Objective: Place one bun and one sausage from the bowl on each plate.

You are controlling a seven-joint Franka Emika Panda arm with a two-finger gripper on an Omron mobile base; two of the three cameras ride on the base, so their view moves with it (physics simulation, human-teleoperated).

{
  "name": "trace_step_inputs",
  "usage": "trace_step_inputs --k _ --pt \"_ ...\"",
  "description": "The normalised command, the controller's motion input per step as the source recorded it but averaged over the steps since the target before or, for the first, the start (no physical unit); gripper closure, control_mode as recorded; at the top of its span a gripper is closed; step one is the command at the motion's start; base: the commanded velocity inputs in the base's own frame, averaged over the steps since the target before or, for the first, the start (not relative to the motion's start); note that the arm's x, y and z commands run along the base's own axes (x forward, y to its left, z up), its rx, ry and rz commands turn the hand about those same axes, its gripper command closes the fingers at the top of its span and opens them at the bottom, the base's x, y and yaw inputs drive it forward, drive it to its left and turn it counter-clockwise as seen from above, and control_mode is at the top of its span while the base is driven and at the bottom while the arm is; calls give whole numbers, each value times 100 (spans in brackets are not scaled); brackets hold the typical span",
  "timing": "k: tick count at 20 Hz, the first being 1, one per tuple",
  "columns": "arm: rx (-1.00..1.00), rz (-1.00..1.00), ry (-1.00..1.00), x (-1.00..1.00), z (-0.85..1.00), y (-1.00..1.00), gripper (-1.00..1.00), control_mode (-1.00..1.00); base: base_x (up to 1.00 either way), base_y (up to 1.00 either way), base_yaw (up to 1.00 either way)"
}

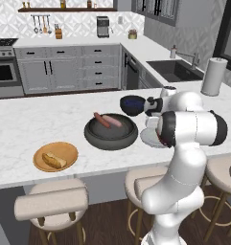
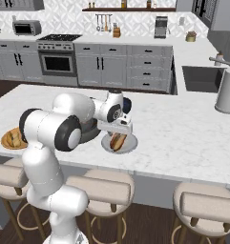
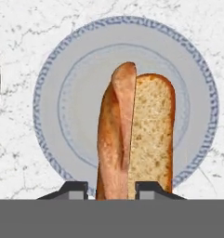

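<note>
Golden bun [image 3: 141,139] sits between the end effector [image 3: 111,190] fingers (grip uncertain) over grey plate [image 3: 53,107] — sausages [image 1: 107,120] in bowl [image 1: 95,139].

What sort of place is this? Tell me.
A home kitchen, rendered: a stove with oven, a sink with faucet, and a marble island counter with stools along it.

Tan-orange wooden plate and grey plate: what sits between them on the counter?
The wide dark grey-black bowl, holding both sausages, per left base view.
</note>
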Motion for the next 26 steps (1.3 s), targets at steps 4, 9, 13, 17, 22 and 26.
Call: trace_step_inputs --k 4,9,13,17,22,26 --pt "0 0 2 4 0 -14 -100 -100 0 0 0" --pt "0 10 -10 -6 45 2 -100 -100 0 0 0" --pt "0 22 -19 0 55 51 -100 -100 0 0 0" --pt "-6 33 -4 -24 14 100 -100 -100 0 0 0" --pt "0 42 5 46 51 86 -100 -100 0 0 0" --pt "0 19 11 68 13 47 -100 -100 0 0 0"
